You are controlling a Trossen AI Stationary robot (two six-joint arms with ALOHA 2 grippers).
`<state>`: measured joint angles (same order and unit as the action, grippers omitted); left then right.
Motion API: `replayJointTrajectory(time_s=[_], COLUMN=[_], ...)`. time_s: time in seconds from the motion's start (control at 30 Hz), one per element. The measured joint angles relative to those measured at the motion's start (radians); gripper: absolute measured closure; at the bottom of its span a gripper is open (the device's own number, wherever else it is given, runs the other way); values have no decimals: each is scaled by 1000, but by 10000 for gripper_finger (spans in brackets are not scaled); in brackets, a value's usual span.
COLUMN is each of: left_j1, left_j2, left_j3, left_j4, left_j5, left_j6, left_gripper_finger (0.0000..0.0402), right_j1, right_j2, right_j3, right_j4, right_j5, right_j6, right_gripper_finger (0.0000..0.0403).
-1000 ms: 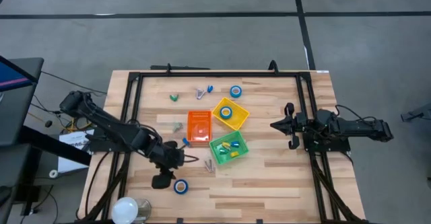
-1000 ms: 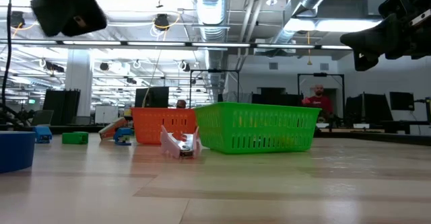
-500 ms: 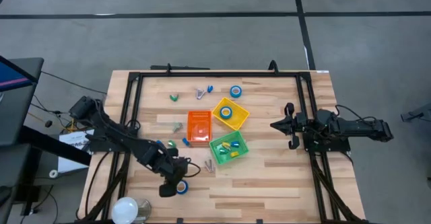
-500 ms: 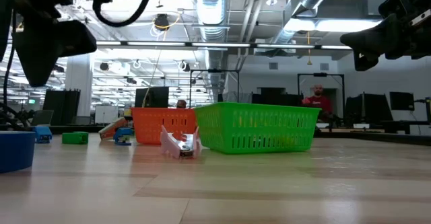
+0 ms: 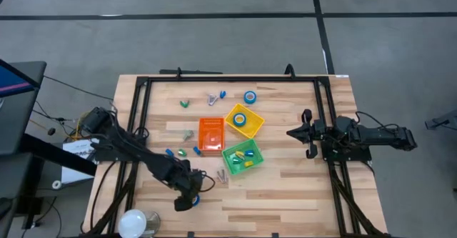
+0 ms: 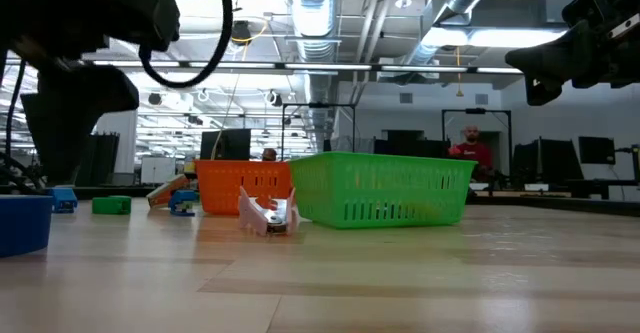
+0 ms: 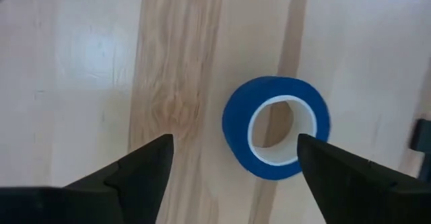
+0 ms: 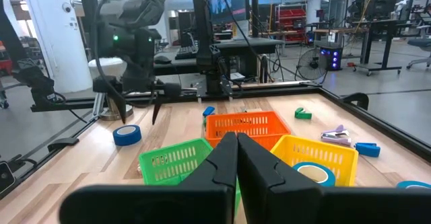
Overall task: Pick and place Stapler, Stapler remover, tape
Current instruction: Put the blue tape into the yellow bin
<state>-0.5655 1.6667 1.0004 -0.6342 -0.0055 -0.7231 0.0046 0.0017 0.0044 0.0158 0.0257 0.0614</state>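
Note:
A blue tape roll point(image 7: 237, 135) with a white core lies flat on the wooden table near its front left. My left gripper point(image 7: 232, 160) hangs over it, pointing steeply down and open, one finger over the roll's edge and the other well to the side of it. The right wrist view shows the same gripper point(image 8: 138, 106) just above that roll point(image 8: 126, 135). Another tape roll point(image 5: 250, 96) lies at the far side, and a third point(image 5: 240, 119) sits in the yellow bin point(image 5: 254, 126). My right gripper point(image 5: 296, 132) waits shut at the table's right, held level.
An orange bin point(image 5: 211, 142) and a green bin point(image 5: 233, 165) with small items stand mid-table. A clear stapler remover point(image 5: 222, 175) lies just in front of the green bin. Small blue, green and grey pieces point(image 5: 182, 152) are scattered left of the bins. A white round lamp point(image 5: 136, 224) sits at the front left corner.
My left gripper has come down and shifted a little toward the table's right, from beside the front tape roll to partly over it. The roll has stayed where it was.

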Motion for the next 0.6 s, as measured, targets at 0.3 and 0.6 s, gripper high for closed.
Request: replayJointTrajectory(time_s=[0.3,0.6], left_j1=[0,0], left_j2=[84,121], left_j3=[0,3], left_j4=[21,25], left_j5=[-2,-12], left_j6=[0,1], left_gripper_finger=[113,137], right_j1=[0,0], right_j2=[0,0], right_j3=[0,0], right_j4=[0,0], right_j5=[0,0], right_j6=[0,0], right_gripper_finger=[402,402])
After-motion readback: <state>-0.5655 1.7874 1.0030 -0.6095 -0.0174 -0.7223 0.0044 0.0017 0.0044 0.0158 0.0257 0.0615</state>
